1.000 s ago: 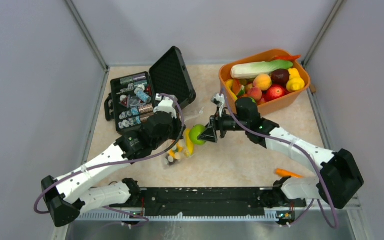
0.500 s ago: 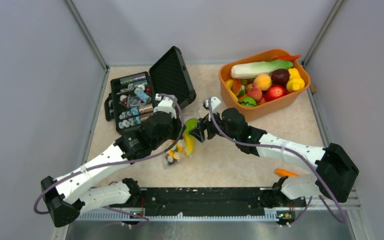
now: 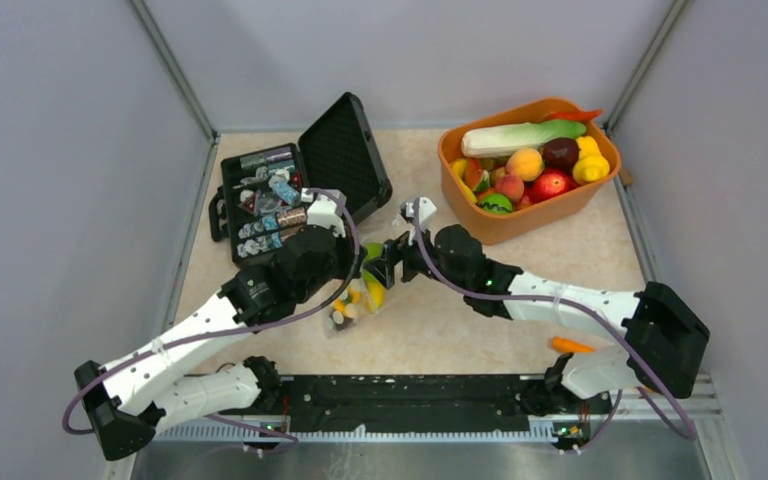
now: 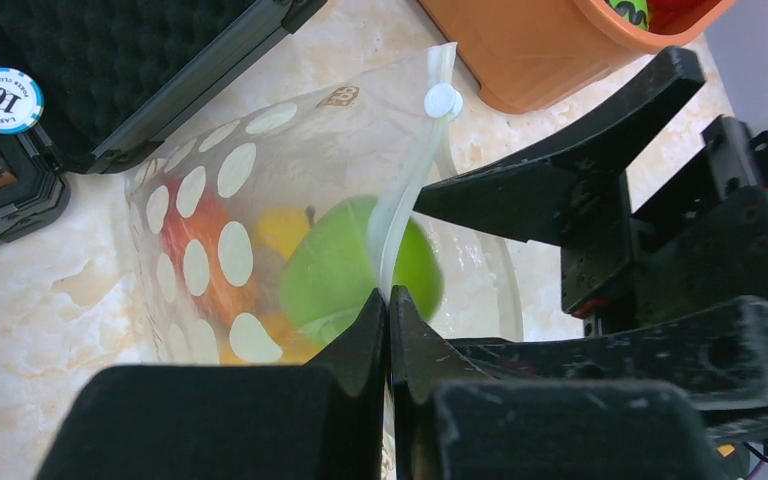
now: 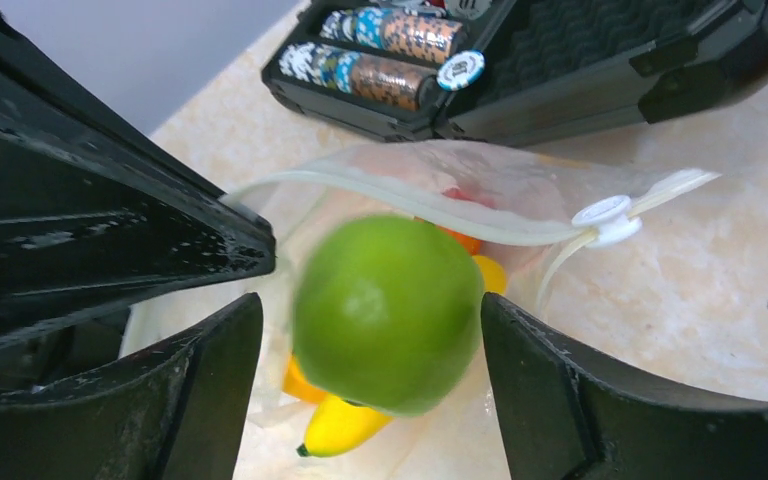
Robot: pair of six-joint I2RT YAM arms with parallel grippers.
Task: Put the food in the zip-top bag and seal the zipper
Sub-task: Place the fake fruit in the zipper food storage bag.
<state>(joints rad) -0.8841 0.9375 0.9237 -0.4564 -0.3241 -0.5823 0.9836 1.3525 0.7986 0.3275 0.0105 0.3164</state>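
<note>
The polka-dot zip-top bag point(image 3: 352, 305) lies mid-table with its mouth held up. My left gripper point(image 3: 353, 270) is shut on the zipper strip point(image 4: 410, 190) just below the white slider point(image 4: 443, 100). My right gripper point(image 3: 385, 265) is open at the bag's mouth. A green apple point(image 5: 388, 310), blurred, sits loose between its fingers point(image 5: 215, 380) with a gap on the left side only, partly inside the bag point(image 5: 520, 180). A yellow banana point(image 5: 345, 425) and orange and red pieces lie in the bag below it. The apple shows through the bag point(image 4: 210, 200) in the left wrist view point(image 4: 330, 270).
An orange tub point(image 3: 535, 215) full of toy fruits and vegetables stands at the back right. An open black case point(image 3: 335, 150) with chips stands at the back left, close to the bag. An orange carrot point(image 3: 575, 346) lies near the right arm's base.
My right gripper has moved left with the green apple to the bag's mouth and has opened; the apple is now loose. My left gripper still holds the zipper strip.
</note>
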